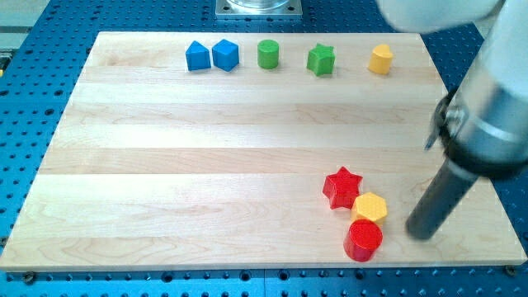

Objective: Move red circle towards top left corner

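Red circle (364, 240) low on the bench (206, 165), lower right of the frame, close to the bottom edge. Touching it from above, a yellow hexagon (370, 207); touching that in turn, up and left, a red star (341, 187). My tip (421, 232) down on the wood just right of the yellow hexagon and red circle, apart from both. No gripper on this arm, only the plain dark rod, so nothing grasped or released.

Along the top edge, left to right: blue triangular block (197, 56), blue hexagon-like block (225, 55), green circle (268, 54), green star (321, 60), yellow block (380, 59) of rounded shape.
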Robot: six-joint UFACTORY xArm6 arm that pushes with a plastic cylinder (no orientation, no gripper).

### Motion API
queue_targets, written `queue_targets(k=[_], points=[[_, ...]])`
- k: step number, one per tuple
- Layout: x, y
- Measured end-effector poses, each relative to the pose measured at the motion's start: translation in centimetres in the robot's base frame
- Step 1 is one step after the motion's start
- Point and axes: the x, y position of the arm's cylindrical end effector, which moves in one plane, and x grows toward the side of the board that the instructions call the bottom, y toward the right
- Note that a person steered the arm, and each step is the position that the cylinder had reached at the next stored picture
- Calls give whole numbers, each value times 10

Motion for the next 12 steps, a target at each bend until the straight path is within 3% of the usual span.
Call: queue_targets(k=[2, 4, 5, 6, 8, 9, 10, 11, 12], points=[[-3, -104], [-119, -202], [-80, -138], [-63, -125], [-89, -271], [-51, -211], [-28, -245], [-49, -309], [-110, -309]])
